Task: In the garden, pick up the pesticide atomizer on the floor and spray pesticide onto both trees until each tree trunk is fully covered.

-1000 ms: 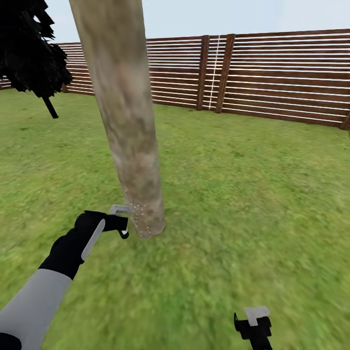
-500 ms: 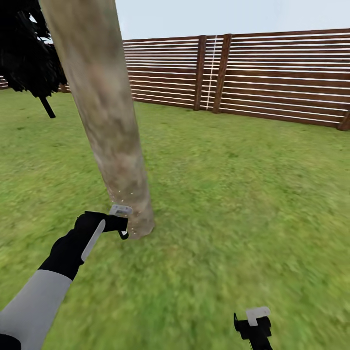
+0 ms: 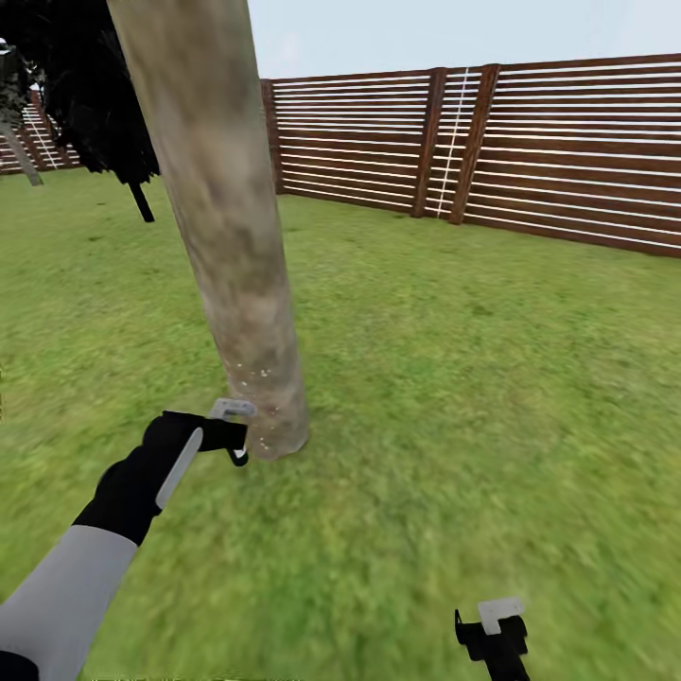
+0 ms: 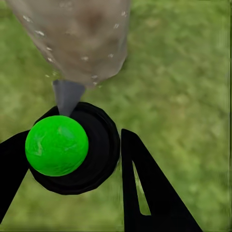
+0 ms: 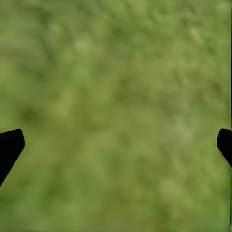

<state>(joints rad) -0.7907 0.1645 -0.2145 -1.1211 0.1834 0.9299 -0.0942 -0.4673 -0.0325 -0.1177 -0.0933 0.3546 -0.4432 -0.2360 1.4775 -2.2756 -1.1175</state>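
Note:
A thick trunk (image 3: 227,218) of blotchy grey-brown bark rises from the lawn left of centre, its top cut off by the picture's edge. Tiny white pesticide specks (image 3: 260,374) dot its lowest part. My left gripper (image 3: 236,437) is shut on the atomizer (image 3: 234,409) right beside the trunk's base. In the left wrist view the atomizer (image 4: 57,145) shows a green ball on a black cap between my fingers, its grey nozzle aimed at the speckled trunk (image 4: 82,34). My right gripper (image 3: 494,629) hangs low over the grass, open and holding nothing (image 5: 116,145).
Green lawn (image 3: 454,378) spreads all around. A brown slatted fence (image 3: 567,151) closes off the back and right. A small thin-trunked tree with dark foliage (image 3: 95,95) stands at the back left, and another thin trunk (image 3: 19,156) at the far left edge.
The whole view has swung to the left, so fence and trunk shifted in the picture. Both arms keep their places, and the atomizer stays by the trunk's base.

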